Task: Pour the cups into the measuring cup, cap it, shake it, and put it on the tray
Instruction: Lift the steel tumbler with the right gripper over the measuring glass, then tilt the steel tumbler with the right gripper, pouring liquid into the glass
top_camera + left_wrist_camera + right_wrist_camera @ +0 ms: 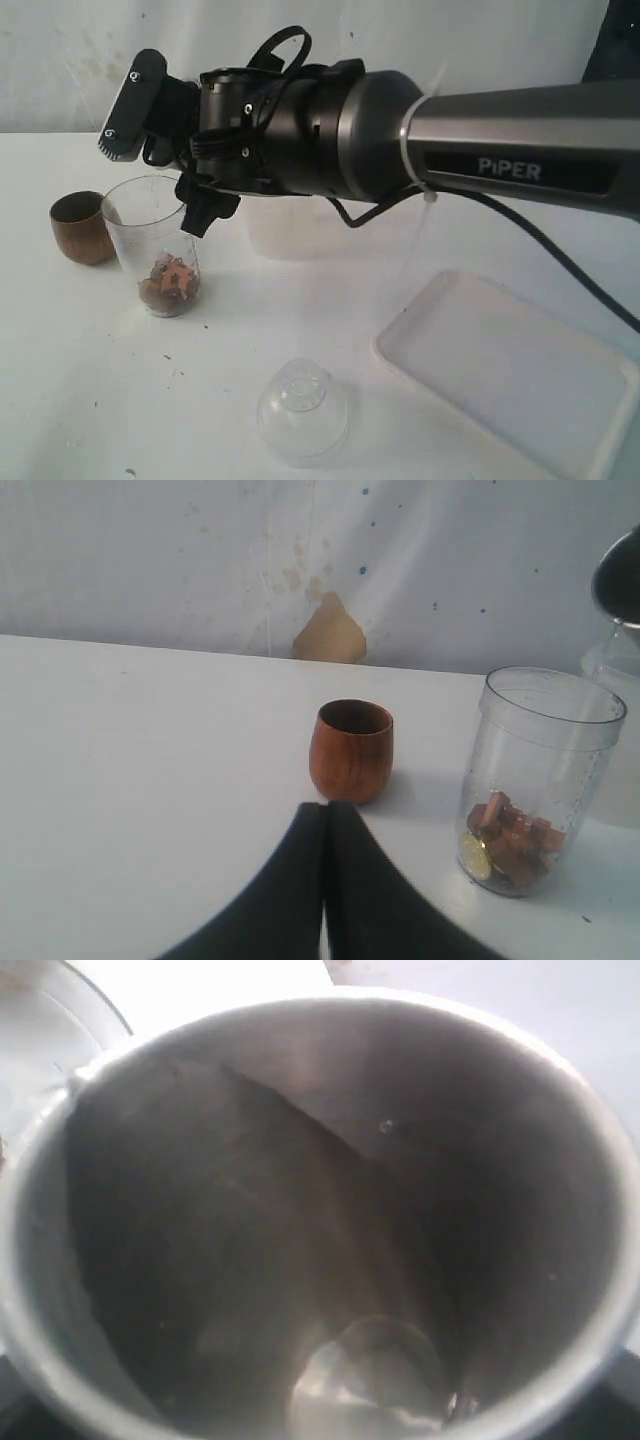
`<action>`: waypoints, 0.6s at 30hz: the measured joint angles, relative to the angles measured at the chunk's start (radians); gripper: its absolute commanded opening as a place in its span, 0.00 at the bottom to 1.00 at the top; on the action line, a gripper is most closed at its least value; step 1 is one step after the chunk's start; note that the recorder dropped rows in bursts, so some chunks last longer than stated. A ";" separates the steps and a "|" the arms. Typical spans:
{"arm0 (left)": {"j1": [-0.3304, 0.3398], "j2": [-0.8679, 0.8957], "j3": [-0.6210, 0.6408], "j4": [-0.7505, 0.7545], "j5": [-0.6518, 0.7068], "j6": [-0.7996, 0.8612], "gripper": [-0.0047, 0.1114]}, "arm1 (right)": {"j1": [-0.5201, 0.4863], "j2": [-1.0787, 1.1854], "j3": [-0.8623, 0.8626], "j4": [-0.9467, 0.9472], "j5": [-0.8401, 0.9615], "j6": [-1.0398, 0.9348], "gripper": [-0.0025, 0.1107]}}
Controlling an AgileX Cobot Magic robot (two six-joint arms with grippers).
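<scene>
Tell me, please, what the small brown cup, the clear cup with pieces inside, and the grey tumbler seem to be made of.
The brown cup is probably wood: smooth, with grain streaks. The clear cup looks like transparent plastic, perhaps glass: the pieces show through. The tumbler is metal, likely steel: grey and shiny inside.

Steel tumbler (pixel 300 1210): fills the right wrist view. Rim cut off by the picture's edges in places, bottom blurred. In the exterior view it is hidden behind the right arm (pixel 400 130).

Frosted container (pixel 290 230): upper part hidden behind that arm.

Tray (pixel 500 350): cut off at the right and lower edges.

Brown bits (pixel 510 845) in the measuring cup (pixel 545 740): too small to identify.

Left gripper (pixel 325 815): finger bases cut off by the picture's edge.
</scene>
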 measured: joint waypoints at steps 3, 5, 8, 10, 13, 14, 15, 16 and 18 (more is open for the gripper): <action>0.000 0.000 0.000 0.000 0.000 0.000 0.04 | 0.000 0.000 0.000 -0.002 0.009 -0.011 0.02; 0.000 0.000 0.000 0.000 0.000 0.000 0.04 | 0.000 0.000 -0.002 -0.011 0.013 -0.017 0.02; 0.000 0.000 0.000 0.000 0.000 0.000 0.04 | 0.000 0.000 -0.004 -0.030 0.019 -0.022 0.02; 0.000 0.000 0.000 0.000 0.000 0.000 0.04 | 0.000 0.000 -0.004 -0.047 0.024 -0.023 0.02; 0.000 0.000 0.000 0.000 0.000 0.000 0.04 | 0.002 0.000 -0.004 -0.065 0.028 -0.023 0.02; 0.000 0.000 0.000 0.000 0.000 0.000 0.04 | 0.004 0.000 -0.004 -0.076 0.030 -0.023 0.02; 0.000 0.000 0.000 0.000 0.000 0.000 0.04 | 0.006 0.000 -0.004 -0.090 0.034 -0.023 0.02; 0.000 0.000 0.000 0.000 0.000 0.000 0.04 | 0.011 0.002 -0.004 -0.105 0.039 -0.023 0.02; 0.000 0.000 0.000 0.000 0.000 0.000 0.04 | 0.022 0.012 -0.006 -0.148 0.052 -0.023 0.02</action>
